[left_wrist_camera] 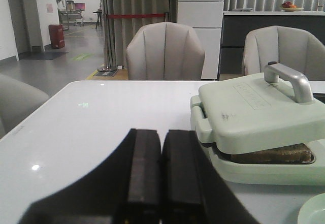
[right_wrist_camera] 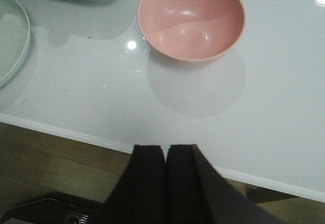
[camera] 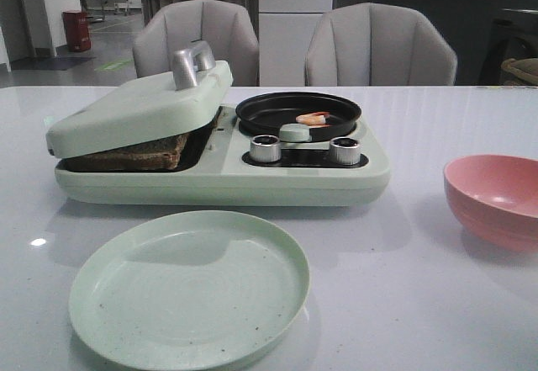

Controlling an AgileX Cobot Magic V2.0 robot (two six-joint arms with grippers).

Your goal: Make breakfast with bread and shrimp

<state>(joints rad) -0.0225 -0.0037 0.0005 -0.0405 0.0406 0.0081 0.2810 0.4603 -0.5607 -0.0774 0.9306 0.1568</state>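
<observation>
Bread [left_wrist_camera: 271, 154] sits under the press lid [left_wrist_camera: 254, 112], just ahead and right of the left gripper [left_wrist_camera: 161, 168], fingers pressed together, empty; right gripper [right_wrist_camera: 166, 176] likewise closed, hanging farther off

Two black grippers, seen from the wrists

The left gripper [left_wrist_camera: 161, 173] has two flat, matte black fingers [left_wrist_camera: 143, 168] with squared tips and straight edges, widening into dark curved bases. The right gripper [right_wrist_camera: 165, 176] looks the same: plain black slab-like fingers [right_wrist_camera: 148, 176], no markings, screws or cables visible on either.
</observation>
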